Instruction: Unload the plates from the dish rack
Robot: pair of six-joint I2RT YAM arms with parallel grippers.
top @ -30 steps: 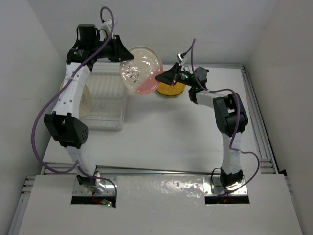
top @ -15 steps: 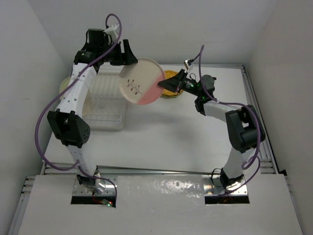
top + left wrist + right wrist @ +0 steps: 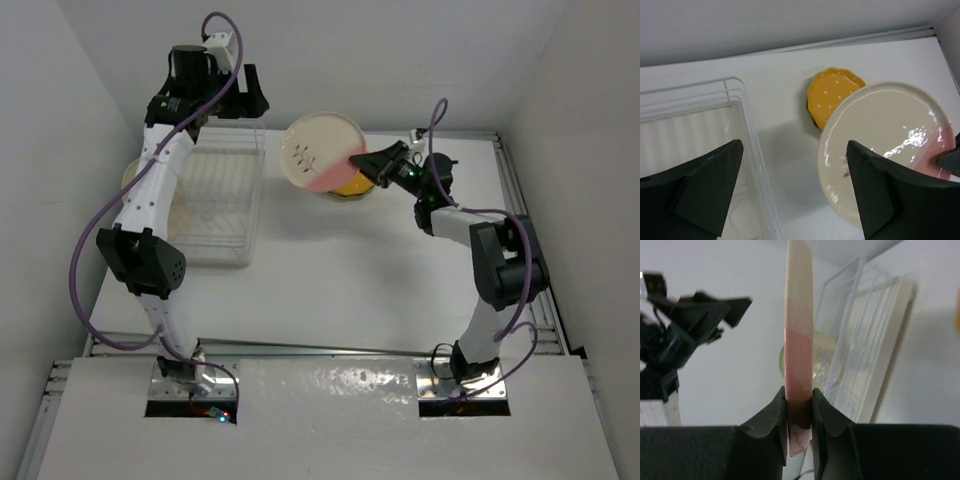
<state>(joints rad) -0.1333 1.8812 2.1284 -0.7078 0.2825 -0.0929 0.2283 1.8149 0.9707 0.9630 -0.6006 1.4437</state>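
Note:
My right gripper (image 3: pixel 366 160) is shut on the pink edge of the cream-and-pink plate (image 3: pixel 322 150) and holds it tilted in the air over the orange dotted plate (image 3: pixel 352 187), which lies on the table. In the right wrist view the held plate (image 3: pixel 799 330) is edge-on between my closed fingers (image 3: pixel 799 401). My left gripper (image 3: pixel 248 102) is open and empty above the dish rack's (image 3: pixel 215 205) far right corner, apart from the plate. Its view shows both plates, cream-and-pink (image 3: pixel 885 145) and orange (image 3: pixel 834 92), and the rack (image 3: pixel 742 125). A pale green-cream plate (image 3: pixel 129 173) shows at the rack's left side, mostly hidden by the arm. This is the lime green plate.
White walls close in at the back and both sides. A metal rail (image 3: pixel 525 220) runs along the table's right edge. The left arm's purple cable (image 3: pixel 85 260) loops out to the left of the rack.
The left gripper let go of the cream-and-pink plate and drew back to the left. The right gripper carried the plate to the right, over the orange plate.

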